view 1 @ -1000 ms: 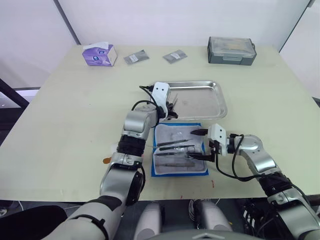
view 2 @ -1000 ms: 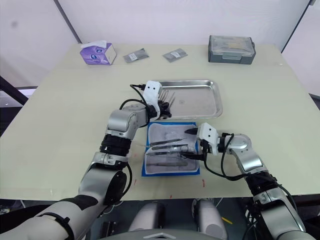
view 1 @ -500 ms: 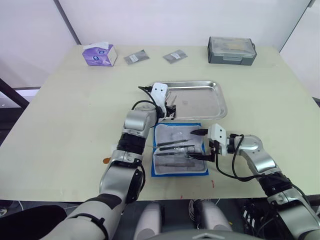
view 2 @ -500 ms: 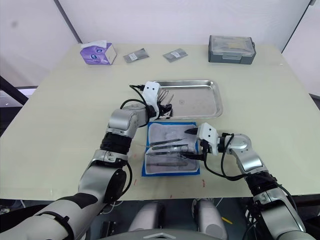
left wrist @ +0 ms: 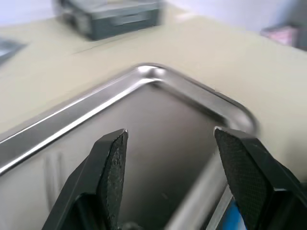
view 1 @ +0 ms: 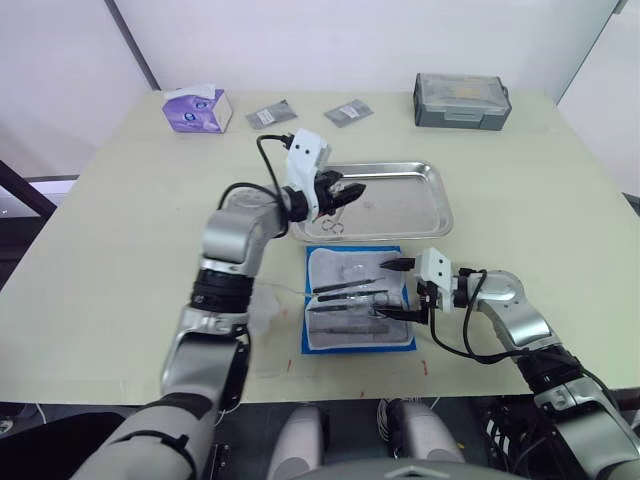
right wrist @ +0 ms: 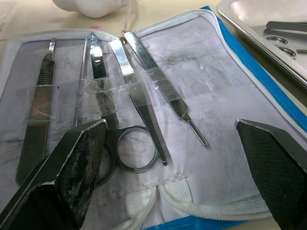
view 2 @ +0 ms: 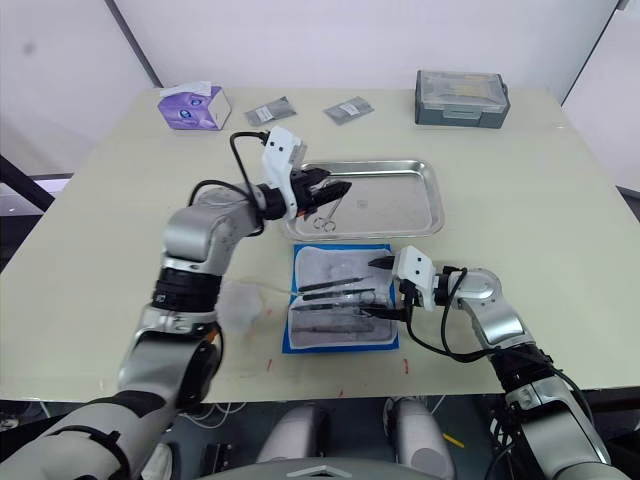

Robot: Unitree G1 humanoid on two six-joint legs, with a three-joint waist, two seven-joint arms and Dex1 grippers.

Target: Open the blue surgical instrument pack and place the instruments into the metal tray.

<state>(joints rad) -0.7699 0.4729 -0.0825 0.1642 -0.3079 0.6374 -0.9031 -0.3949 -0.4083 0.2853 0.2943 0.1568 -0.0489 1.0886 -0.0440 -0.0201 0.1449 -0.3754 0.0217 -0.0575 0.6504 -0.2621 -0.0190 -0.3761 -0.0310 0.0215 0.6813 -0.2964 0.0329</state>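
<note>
Instruments [right wrist: 129, 91] are lying taped inside the blue surgical instrument pack [right wrist: 249, 76], seen closely from the right wrist. Both the left tool [view 1: 345, 192], hovering over the metal tray [view 1: 425, 215], and the right tool [view 1: 397, 288] are released, grasping nothing.

The metal tray [left wrist: 144, 76] runs off the edges of the left wrist view, and the grey box [left wrist: 110, 19] beyond it is blurred and cut by the top edge. In the right wrist view the tray [right wrist: 268, 28] is cut off at a corner, and the instruments [right wrist: 283, 40] lying in it show only in part. The white lump [right wrist: 91, 5] past the pack [right wrist: 249, 72] is cut by the edge; what it is cannot be told. The print on the two small sachets [view 1: 272, 115] is too small to read.
</note>
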